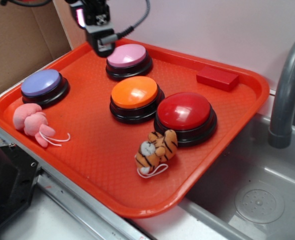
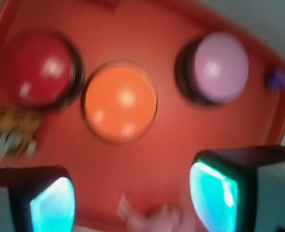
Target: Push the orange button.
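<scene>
- Risk is what we are weighing first: the end effector is hanging high at the back of the orange tray, beside the pink button, and not over the orange button.
- We are seeing the orange button sitting near the tray's centre, with the pink button just behind it and the red button just beside it toward the sink.
- We are judging that a descent from here could be landing on the pink cap or on bare tray, since the neighbours are crowding the target closely.
- We are reading the wrist view as blurred; there the orange button is lying ahead of the two pads, which are standing apart with nothing between them, so the end effector is released and empty.
- We are thinking spread pads could be straddling or glancing off the glossy dome, sliding toward the red button rather than pressing squarely.
- We are also noting that a hard press could be shifting the tray on the counter.
- We are counting four buttons: one orange, one pink, one red, one purple button.
- We are counting three small toys: one pink plush, one tiger plush and one purple toy.
- We are counting one red block near the tray's far rim, one tray, and one grey faucet over the sink.
</scene>
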{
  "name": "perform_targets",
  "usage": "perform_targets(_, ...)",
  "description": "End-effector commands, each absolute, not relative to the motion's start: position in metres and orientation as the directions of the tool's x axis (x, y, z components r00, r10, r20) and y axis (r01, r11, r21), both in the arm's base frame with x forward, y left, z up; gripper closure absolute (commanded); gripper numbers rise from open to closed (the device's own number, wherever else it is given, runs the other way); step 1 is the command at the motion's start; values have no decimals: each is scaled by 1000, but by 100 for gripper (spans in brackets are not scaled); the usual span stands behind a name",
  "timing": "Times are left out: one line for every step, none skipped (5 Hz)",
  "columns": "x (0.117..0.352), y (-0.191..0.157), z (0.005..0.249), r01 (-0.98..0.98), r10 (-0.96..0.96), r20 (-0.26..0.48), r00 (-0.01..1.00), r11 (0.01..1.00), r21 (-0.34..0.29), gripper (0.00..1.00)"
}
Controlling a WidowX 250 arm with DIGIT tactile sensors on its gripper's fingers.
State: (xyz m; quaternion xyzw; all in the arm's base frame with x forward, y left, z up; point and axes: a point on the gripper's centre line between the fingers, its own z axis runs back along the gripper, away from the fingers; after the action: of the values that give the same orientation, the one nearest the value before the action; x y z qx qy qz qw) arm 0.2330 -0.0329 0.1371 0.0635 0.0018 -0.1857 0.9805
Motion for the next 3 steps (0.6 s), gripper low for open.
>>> perform_targets(261,-45,101,384,-391,31,920,914,129,0)
perform_targets(261,-46,77,365,-370,59,927,927,86,0)
perform_targets(262,-47,61,338,-339,54,939,941,28,0)
